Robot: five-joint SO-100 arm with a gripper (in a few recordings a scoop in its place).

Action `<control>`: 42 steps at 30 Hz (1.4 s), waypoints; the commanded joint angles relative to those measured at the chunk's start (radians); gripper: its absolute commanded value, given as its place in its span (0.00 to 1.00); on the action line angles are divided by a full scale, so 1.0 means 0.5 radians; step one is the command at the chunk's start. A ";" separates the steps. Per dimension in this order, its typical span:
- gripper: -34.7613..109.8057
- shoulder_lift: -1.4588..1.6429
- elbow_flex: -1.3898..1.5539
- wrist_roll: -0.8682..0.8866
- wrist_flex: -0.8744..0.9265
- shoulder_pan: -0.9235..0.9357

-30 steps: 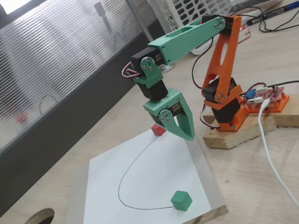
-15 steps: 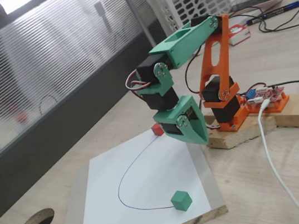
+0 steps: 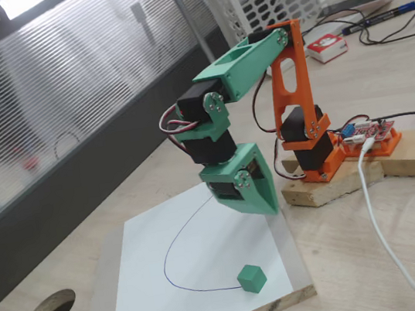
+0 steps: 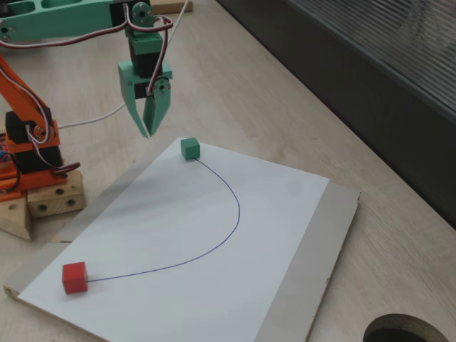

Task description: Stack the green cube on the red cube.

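**Stock on the board: two cubes, one gripper aloft**

Item 1: my gripper (image 4: 148, 128), green, pointing down above the white sheet (image 4: 185, 235), fingertips nearly pressed together, holding nothing.
Item 2: green cube (image 4: 189, 148), resting on the sheet at one end of the curved pen line (image 4: 231, 228), near my fingertips yet apart from them.
Item 3: red cube (image 4: 74, 277), at the line's other end, well apart from the green cube.

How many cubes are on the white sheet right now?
2. The green cube sits at one end of the drawn curve, near the gripper; the red cube sits at the curve's other end, by the board's corner.
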 commanded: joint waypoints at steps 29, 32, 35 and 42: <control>0.27 -0.945 -0.997 0.031 0.000 -0.031; 0.27 -0.942 -0.997 0.031 0.000 -0.021; 0.27 -0.945 -0.997 0.031 0.000 -0.031; 0.27 -0.945 -0.991 0.031 0.000 -0.015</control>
